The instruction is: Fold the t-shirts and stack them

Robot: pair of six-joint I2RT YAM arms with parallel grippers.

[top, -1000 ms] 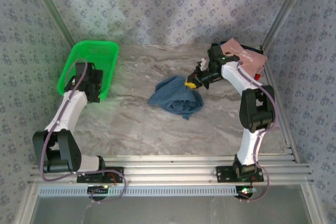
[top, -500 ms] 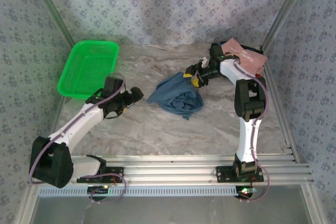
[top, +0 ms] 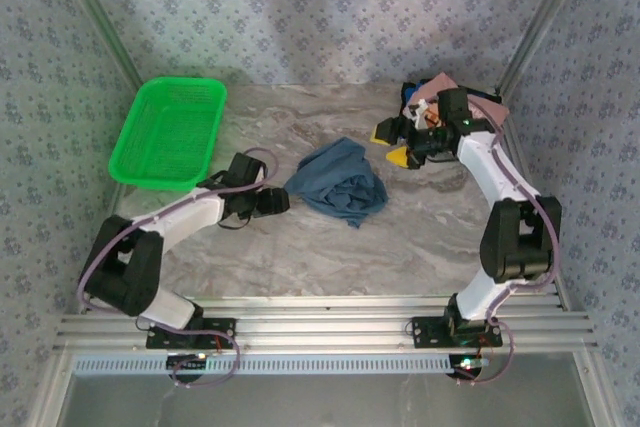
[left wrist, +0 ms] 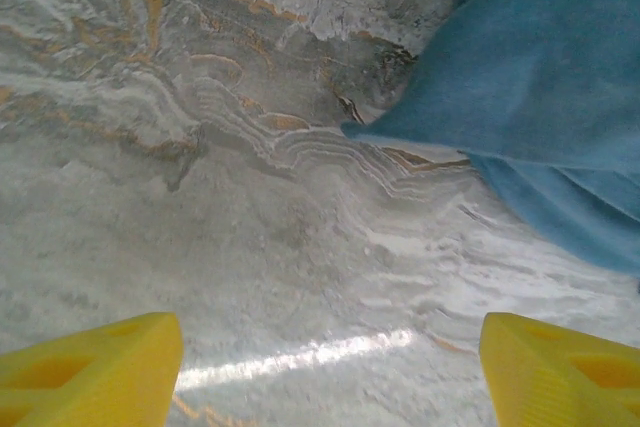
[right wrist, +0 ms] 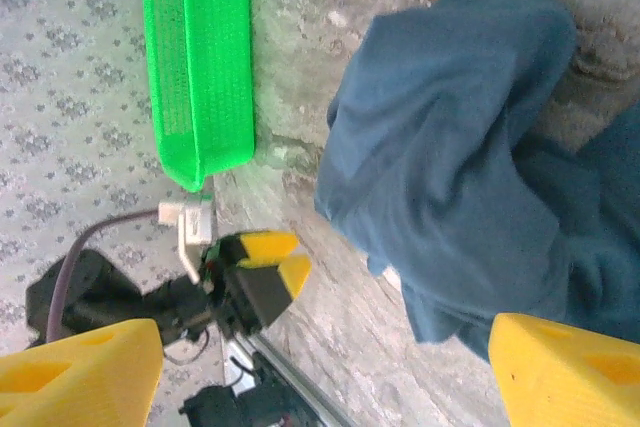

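Flattening seems the step: left claw [top: 274,201] and right claw [top: 392,144] gape empty either side of the crumpled blue t-shirt [top: 338,183]; next, pinch its edges.

Left arm [top: 180,219]: stretched low from 7 o'clock. Left gripper [top: 275,201]: points toward 3 o'clock, jaws apart, empty.
Right arm [top: 495,172]: elbow at 4 o'clock. Right gripper [top: 392,144]: at 1 o'clock, points toward 9 o'clock, jaws wide, empty.

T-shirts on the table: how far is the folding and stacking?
Done, apparently: the pink printed cloth shirt lies flat at the far right corner. In hand: nothing; the left gripper and right gripper stand open on either side of the crumpled teal-blue cloth shirt. Left: folding it and stacking it on the pink one.
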